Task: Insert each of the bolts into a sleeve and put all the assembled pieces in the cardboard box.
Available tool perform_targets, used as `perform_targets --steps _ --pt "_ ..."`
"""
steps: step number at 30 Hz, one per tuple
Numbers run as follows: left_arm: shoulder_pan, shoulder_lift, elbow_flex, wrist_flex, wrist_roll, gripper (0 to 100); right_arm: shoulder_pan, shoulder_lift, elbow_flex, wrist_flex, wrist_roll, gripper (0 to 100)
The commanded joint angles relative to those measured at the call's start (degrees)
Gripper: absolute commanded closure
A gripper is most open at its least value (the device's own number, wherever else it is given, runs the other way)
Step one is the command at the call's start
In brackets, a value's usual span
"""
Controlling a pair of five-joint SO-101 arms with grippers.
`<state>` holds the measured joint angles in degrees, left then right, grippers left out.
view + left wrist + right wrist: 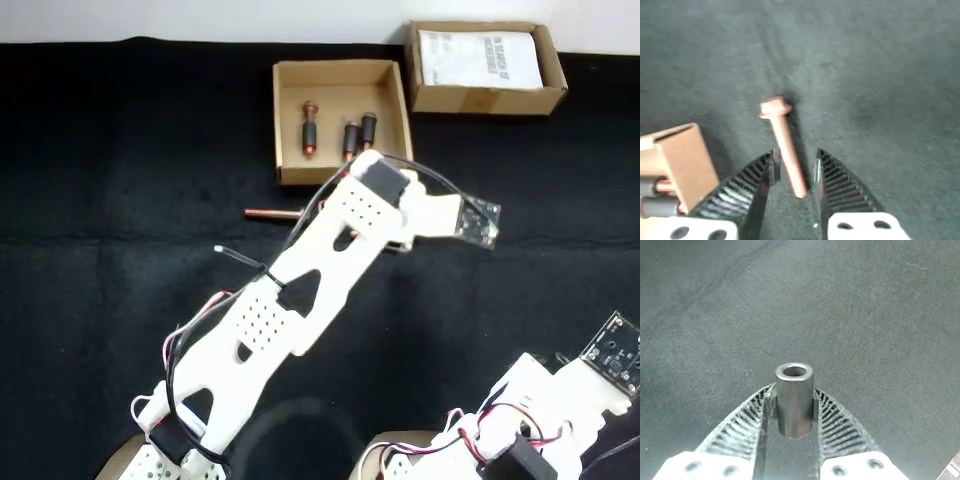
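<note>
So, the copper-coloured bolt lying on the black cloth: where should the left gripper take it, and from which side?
Grip the smooth shank of the copper-coloured metal bolt, probably nearer its hexagonal head, coming from above with the left gripper straddling it. It lies flat, so its two long sides are free, and the tip is left bare for the dark metal sleeve.

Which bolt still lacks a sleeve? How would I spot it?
Find the open cardboard box holding three assembled pieces on the black cloth. In front of it lies a bare copper bolt, between the open fingers of the left gripper. Unlike its boxed neighbours, it wears no dark sleeve.
</note>
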<state>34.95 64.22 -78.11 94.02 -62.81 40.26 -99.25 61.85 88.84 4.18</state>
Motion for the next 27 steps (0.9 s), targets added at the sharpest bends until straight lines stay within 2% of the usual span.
perform_targets --steps 1,4,14,27 --pt "-0.57 -0.66 0.66 -5.1 0.0 87 -1.63 1.1 -0.31 -1.01 0.0 99.1" --pt "-1.71 -0.84 4.09 -9.32 0.09 87 -2.59 1.1 -0.31 -1.01 0.09 99.1" --pt "-2.51 -0.66 9.89 -15.56 2.73 87 -3.91 1.1 -0.31 -1.01 0.26 99.1" --pt "-0.31 -0.66 14.99 -17.58 2.9 87 -3.91 1.1 -0.31 -1.01 0.26 99.1"
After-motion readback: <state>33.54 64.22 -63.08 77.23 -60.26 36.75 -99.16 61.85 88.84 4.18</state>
